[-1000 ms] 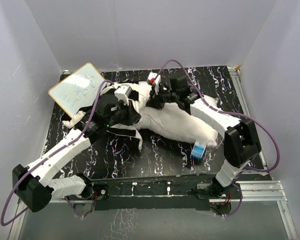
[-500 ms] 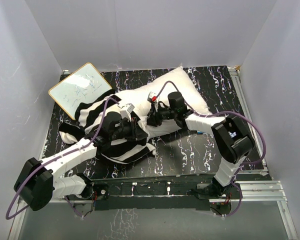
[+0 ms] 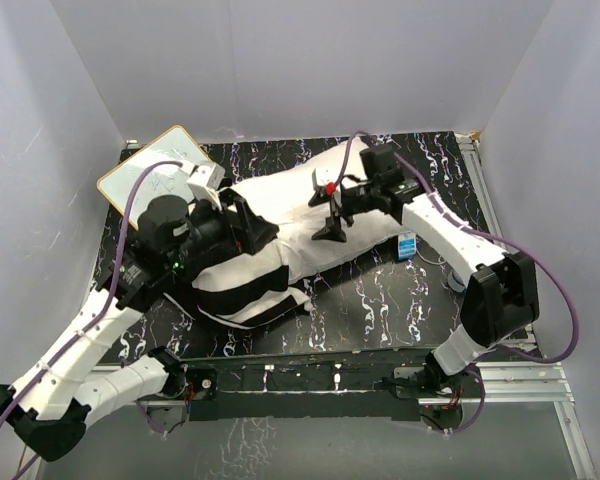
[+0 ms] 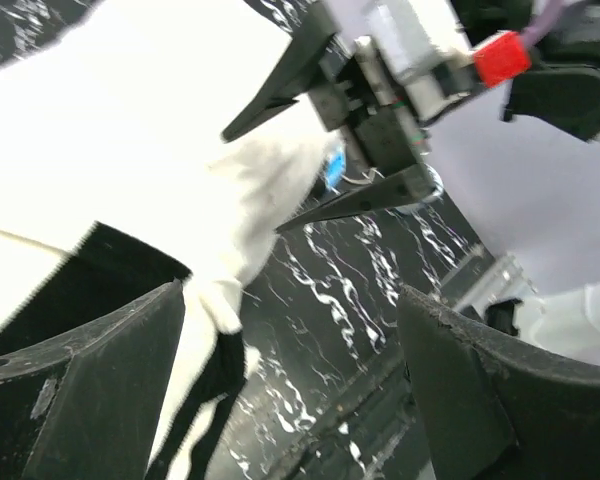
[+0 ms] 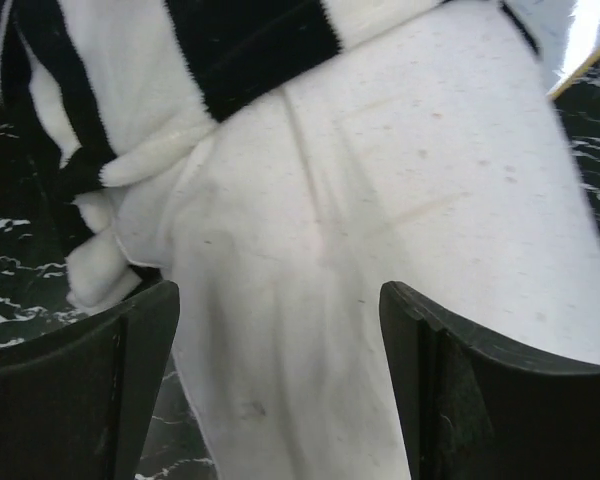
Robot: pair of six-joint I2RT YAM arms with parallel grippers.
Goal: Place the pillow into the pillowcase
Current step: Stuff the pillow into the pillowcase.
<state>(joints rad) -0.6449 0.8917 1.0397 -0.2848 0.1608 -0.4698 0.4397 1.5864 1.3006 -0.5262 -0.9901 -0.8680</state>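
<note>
I see the pillow (image 3: 285, 195) lying slantwise across the black marbled table (image 3: 380, 300). The striped pillowcase (image 3: 245, 290) covers its near-left part, and the far-right end is bare. A whiteboard (image 3: 145, 175) lies at the far-left corner, and a small blue box (image 3: 407, 245) sits just beside the pillow under my right arm. My left gripper (image 3: 250, 222) and right gripper (image 3: 332, 220) face each other over the pillow, jaws spread wide, gripping nothing. Only the left wrist camera shows the right fingers (image 4: 355, 200) head-on. The right wrist camera shows the pillowcase's bunched edge.
</note>
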